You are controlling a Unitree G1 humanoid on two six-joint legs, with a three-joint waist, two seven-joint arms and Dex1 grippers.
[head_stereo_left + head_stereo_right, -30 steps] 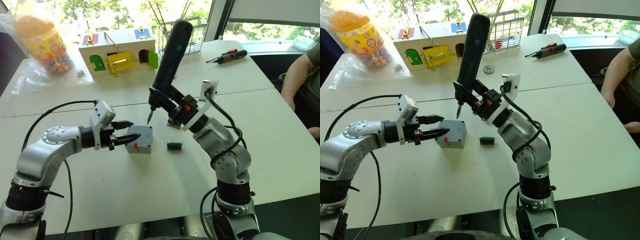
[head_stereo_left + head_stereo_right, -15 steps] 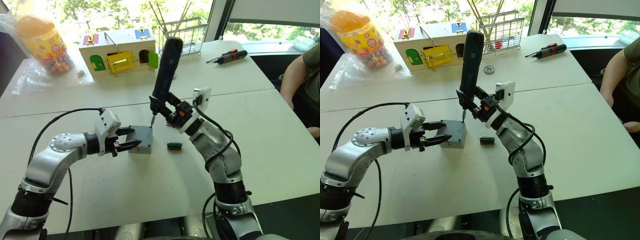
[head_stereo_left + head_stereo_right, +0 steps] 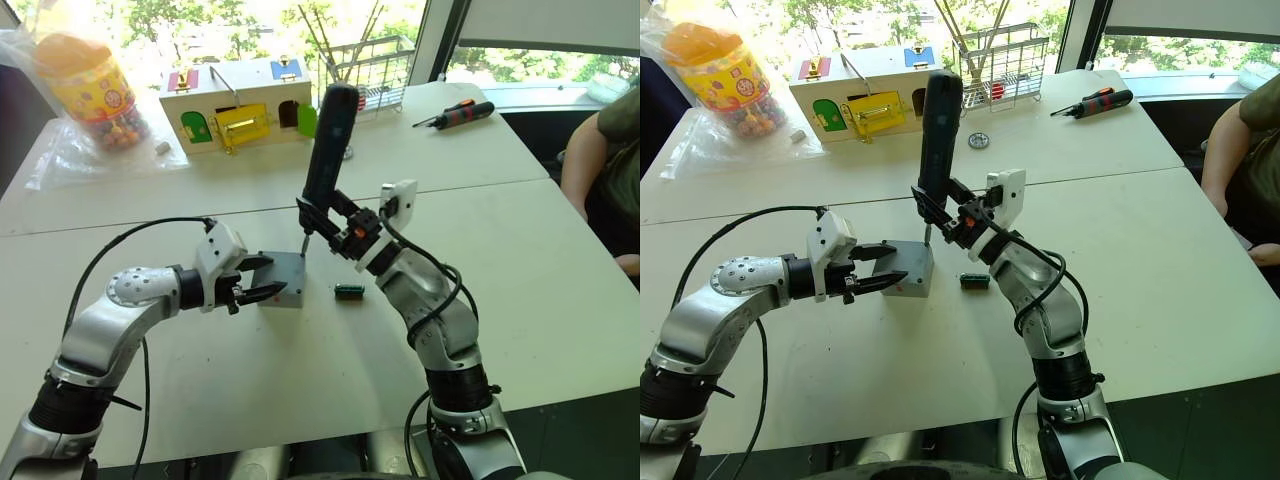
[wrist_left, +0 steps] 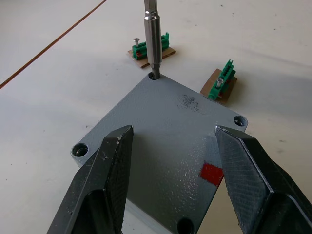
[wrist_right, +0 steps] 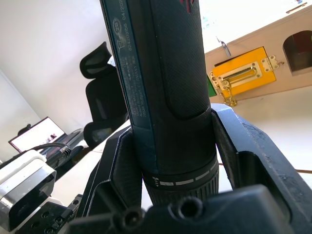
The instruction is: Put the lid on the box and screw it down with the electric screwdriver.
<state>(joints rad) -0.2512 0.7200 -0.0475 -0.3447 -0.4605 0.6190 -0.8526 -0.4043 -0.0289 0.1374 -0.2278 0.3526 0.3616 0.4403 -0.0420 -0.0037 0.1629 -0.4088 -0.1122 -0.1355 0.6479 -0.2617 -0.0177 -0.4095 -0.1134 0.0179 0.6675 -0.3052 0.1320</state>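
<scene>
The small grey box (image 3: pixel 284 284) sits mid-table with the flat grey lid (image 4: pixel 161 126) seated on top, corner holes showing and a red mark near one edge. My left gripper (image 3: pixel 268 277) is open, both fingertips over the lid and neither pressing it. My right gripper (image 3: pixel 335 222) is shut on the black electric screwdriver (image 3: pixel 327 140), which stands nearly upright. Its metal bit (image 4: pixel 153 39) rests in the lid's far corner hole.
Two small green terminal blocks (image 4: pixel 222 83) lie just to the right of the box. A wooden house-shaped box (image 3: pixel 235 105), a wire rack (image 3: pixel 385 60), a candy jar in a bag (image 3: pixel 90 85) and a hand screwdriver (image 3: pixel 455 113) sit at the back. A person's arm (image 3: pixel 590 150) is at the right edge.
My right arm lowered and straightened the screwdriver until its bit reached the lid's far corner hole. My left gripper lowered with its fingertips over the lid.
</scene>
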